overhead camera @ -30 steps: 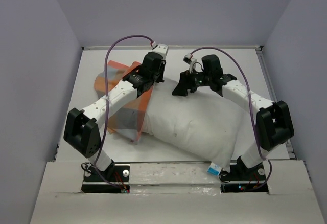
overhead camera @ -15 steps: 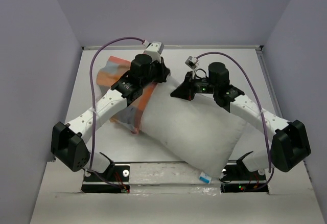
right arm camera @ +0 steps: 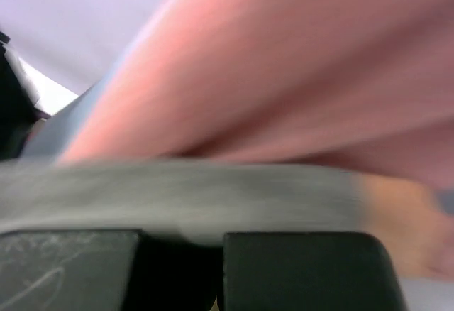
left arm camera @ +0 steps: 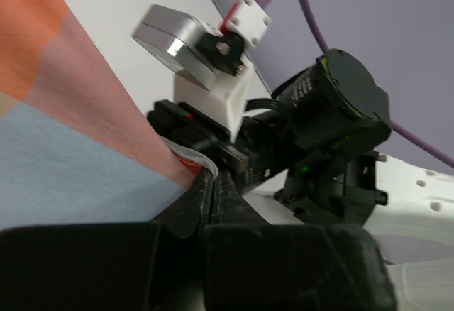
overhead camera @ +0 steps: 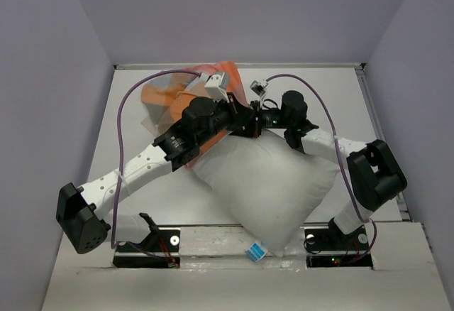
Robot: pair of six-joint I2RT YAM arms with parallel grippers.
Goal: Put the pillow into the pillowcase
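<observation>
Pillow (overhead camera: 262, 183), plump, white, soft; thin checked pillowcase (overhead camera: 164, 95) in the pinch of left tool (left arm camera: 213, 183) and right tool (overhead camera: 248, 121).

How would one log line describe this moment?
left jaws: shut on pillowcase | right jaws: shut on pillowcase | pillow: mostly bare, not yet inside

No text, number or brand can be read in any of the views. The pillow (overhead camera: 262, 183) carries a small blue-and-white tag (overhead camera: 257, 253) at its near corner, but the print on it is too small to make out.
</observation>
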